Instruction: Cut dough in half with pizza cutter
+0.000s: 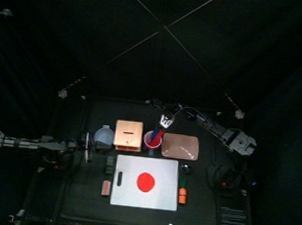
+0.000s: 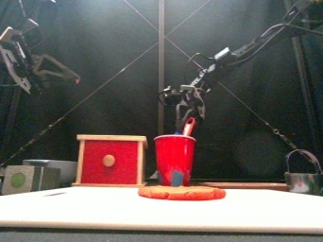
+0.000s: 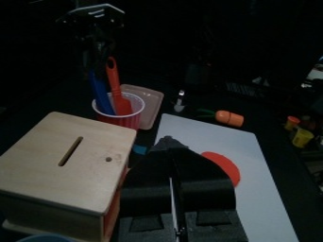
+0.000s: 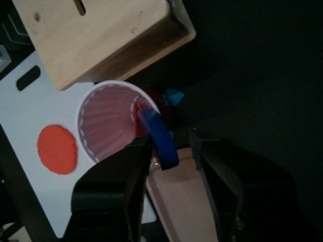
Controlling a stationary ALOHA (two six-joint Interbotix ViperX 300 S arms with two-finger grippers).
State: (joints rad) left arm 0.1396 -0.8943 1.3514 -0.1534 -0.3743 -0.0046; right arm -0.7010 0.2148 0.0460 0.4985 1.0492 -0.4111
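The dough [image 1: 146,181] is a flat red disc lying on the white board [image 1: 124,170]; it also shows low in the front view as dough [image 2: 182,192]. A red cup [image 2: 175,159] behind the board holds the pizza cutter [image 4: 158,142] by its dark blue handle, next to a red-handled tool [image 2: 190,126]. My right gripper [image 4: 171,156] hangs over the cup, its jaws apart on either side of the blue handle. From the left wrist view the same cutter [image 3: 96,87] stands under the right gripper [image 3: 94,33]. My left gripper [image 3: 171,189] is shut on nothing and rests left of the board.
A wooden box [image 1: 129,134] with a slot stands left of the cup, and a tan tray [image 1: 180,144] right of it. A toy carrot with a green top lies beside the board. A grey container [image 2: 32,175] sits at the far left, a metal cup [image 2: 300,175] at the far right.
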